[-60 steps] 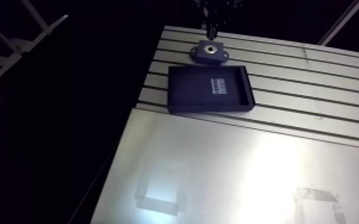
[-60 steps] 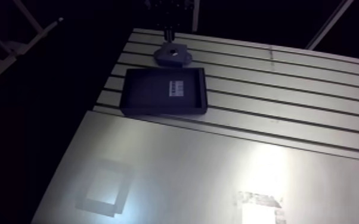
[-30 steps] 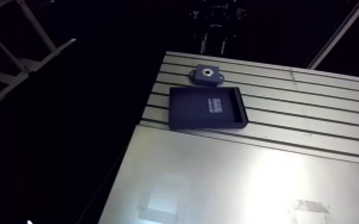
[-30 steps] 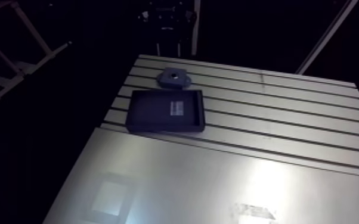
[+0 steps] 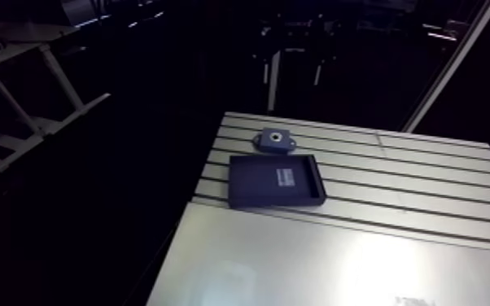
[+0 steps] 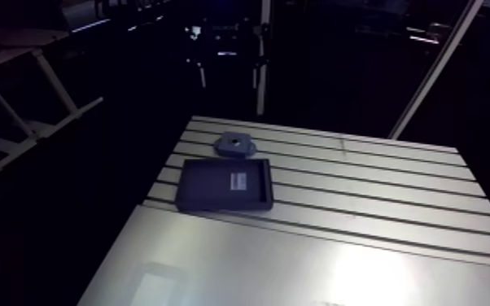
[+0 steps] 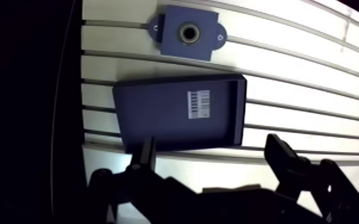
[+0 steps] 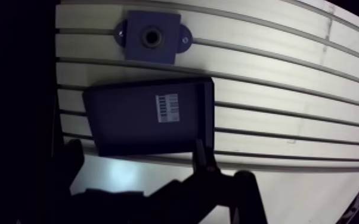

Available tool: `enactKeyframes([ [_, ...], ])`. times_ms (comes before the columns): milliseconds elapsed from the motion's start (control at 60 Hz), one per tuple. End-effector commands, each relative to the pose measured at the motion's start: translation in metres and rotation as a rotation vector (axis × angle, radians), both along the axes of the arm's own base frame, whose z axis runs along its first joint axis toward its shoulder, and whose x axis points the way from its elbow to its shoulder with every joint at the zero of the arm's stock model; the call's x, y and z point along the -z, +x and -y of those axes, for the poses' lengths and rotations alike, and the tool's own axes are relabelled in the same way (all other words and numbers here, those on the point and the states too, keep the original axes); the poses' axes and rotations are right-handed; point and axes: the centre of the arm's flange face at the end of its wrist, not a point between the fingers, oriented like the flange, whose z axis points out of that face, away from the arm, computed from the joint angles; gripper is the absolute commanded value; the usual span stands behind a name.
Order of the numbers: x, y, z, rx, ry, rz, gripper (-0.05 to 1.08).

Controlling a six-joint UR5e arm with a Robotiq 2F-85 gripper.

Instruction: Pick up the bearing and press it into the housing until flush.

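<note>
The dark blue housing (image 7: 169, 37) lies flat on the slotted table, with the ringed bearing (image 7: 189, 32) sitting in its round bore. In the arm view the housing (image 5: 273, 140) is at the table's far left end. In the wrist view my gripper (image 7: 213, 154) is high above the table and open. Its two black fingers (image 7: 146, 154) stand wide apart with nothing between them. The housing lies well ahead of the fingers, beyond a dark tray. Whether the bearing sits level with the housing's face I cannot tell.
A shallow dark blue tray (image 7: 158, 116) with a white barcode label (image 7: 198, 104) lies between the gripper and the housing. The slotted table (image 5: 427, 183) stretches to the right. A smooth metal sheet (image 5: 338, 268) covers its near part. The table's left edge (image 5: 203, 175) drops into darkness.
Earlier the gripper hung right over the housing at the arm view's upper edge. It has since opened and risen, but still shows in that view. The camera has lifted with the arm, so the table looks farther off.
</note>
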Motion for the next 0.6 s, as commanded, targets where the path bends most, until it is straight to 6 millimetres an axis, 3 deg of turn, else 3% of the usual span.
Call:
enactKeyframes([
  [17,-0.068,0.042,-0.039,0.048,-0.006,-0.053,0.01],
  [117,-0.086,0.052,-0.061,0.029,-0.012,-0.059,0.01],
  [217,-0.107,0.062,-0.098,0.057,-0.019,-0.064,0.01],
  [417,-0.123,0.079,-0.105,0.064,-0.022,-0.068,0.01],
  [600,-0.128,0.081,-0.105,0.064,-0.025,-0.083,0.01],
])
